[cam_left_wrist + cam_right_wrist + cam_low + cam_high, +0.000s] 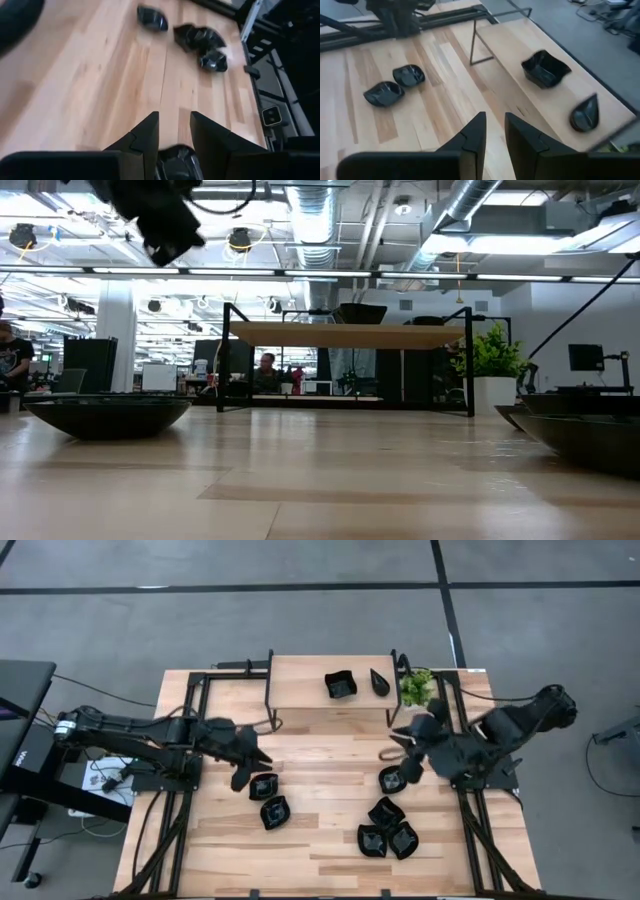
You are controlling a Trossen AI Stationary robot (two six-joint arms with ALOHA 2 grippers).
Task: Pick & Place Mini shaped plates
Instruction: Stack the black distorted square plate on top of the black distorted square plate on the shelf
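Note:
The mini shaped plates are small glossy black dishes. Two of them (263, 785) (274, 811) lie on the wooden table in front of my left gripper (250, 768). This gripper hovers open well above the nearer one, which shows low between its fingers (175, 159). Several more plates (385, 812) lie at the right. A square plate (545, 68) and a teardrop plate (584, 114) rest on the raised shelf (300, 680). My right gripper (400, 745) hangs in the air between the shelf and the right group. Its fingers (476, 131) stand narrowly apart with nothing between them.
A small green potted plant (417, 687) stands at the shelf's right end, close to my right arm. Black metal frames run along both table sides (190, 790). Bare wood lies in the table's middle (330, 770). A person sits in the room behind the table (266, 370).

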